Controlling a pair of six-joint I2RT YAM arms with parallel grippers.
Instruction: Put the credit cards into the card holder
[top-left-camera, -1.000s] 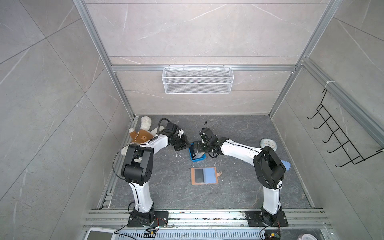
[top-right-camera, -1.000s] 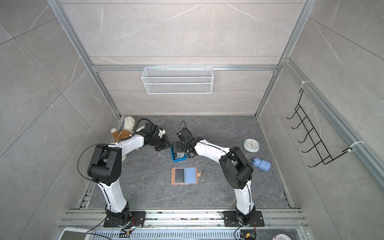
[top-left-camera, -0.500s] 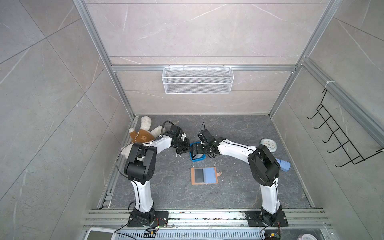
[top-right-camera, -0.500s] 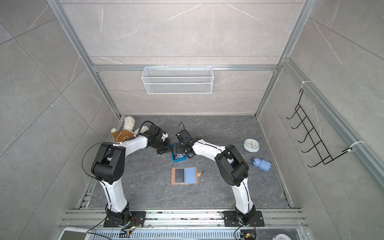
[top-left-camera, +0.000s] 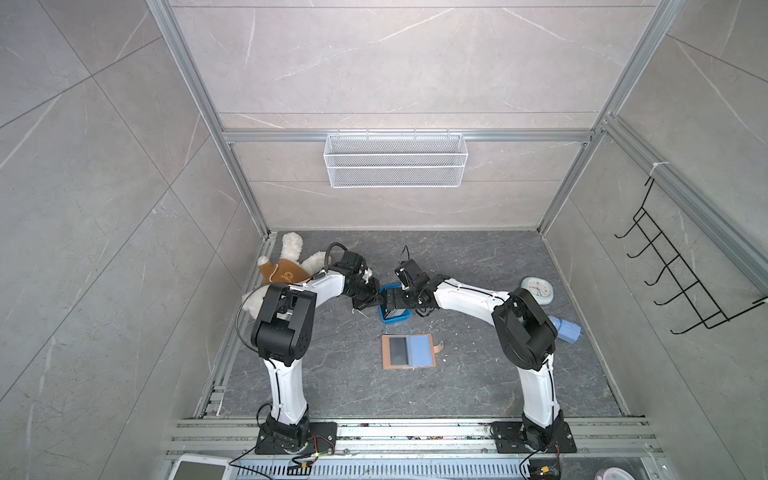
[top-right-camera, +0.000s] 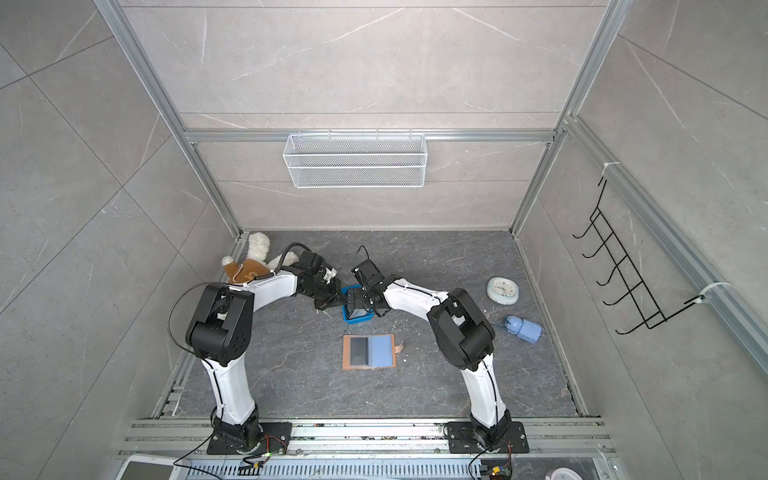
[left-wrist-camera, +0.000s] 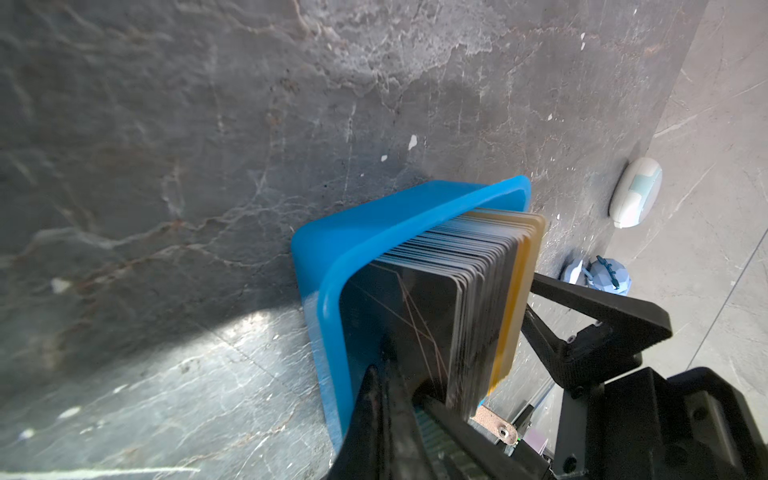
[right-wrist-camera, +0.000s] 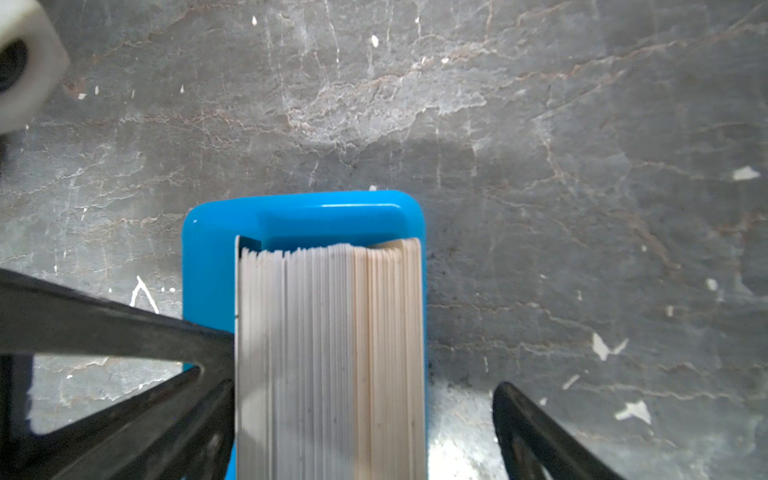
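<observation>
Credit cards stand on edge, packed in the blue tray. My left gripper is pinched together against the outermost black card; I can't tell if it grips it. My right gripper is spread wide, straddling the stack. Card holder lies open on the floor, apart from the tray.

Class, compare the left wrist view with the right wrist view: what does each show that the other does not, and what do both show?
Left wrist view only: the black face of the front card among the credit cards, plus a pale clock and a blue bottle near the wall.
Right wrist view only: the stack seen edge-on, with the open right tool astride it, one finger touching, the other clear.
Both: the cards standing on edge in the blue tray on the dark stone table.
</observation>
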